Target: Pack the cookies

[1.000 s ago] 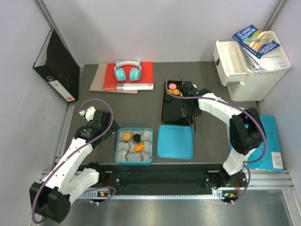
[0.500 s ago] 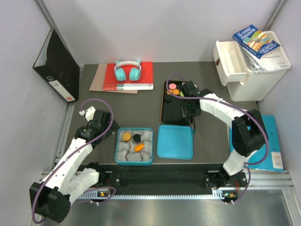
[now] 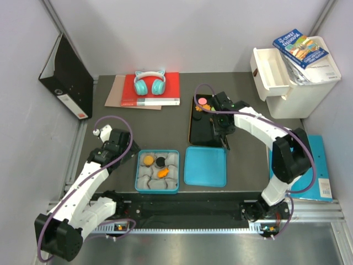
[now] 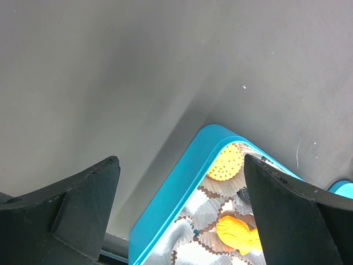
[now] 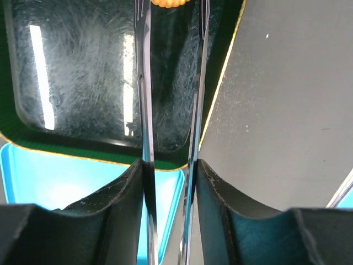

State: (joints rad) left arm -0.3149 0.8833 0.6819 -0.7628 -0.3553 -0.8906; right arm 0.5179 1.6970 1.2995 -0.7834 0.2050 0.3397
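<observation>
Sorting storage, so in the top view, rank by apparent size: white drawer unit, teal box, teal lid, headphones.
1. white drawer unit
2. teal box and teal lid, about alike
3. headphones

Robot lab test cell. Two robot arms (image 3: pixel 83 186) are bolted side by side on a black rail (image 3: pixel 187 208) at the near edge of a dark grey table (image 3: pixel 160 124). Plain white panels (image 3: pixel 182 33) w/ metal posts (image 3: pixel 56 14) box the table in on 3 sides. Bare metal framing (image 3: pixel 220 243) runs in front. Mixed office bits sit round the edges: binder (image 3: pixel 66 77), headphones (image 3: pixel 150 83) on books (image 3: pixel 165 93), white drawer box (image 3: pixel 303 88) w/ a paperback (image 3: pixel 300 47) on top.
</observation>
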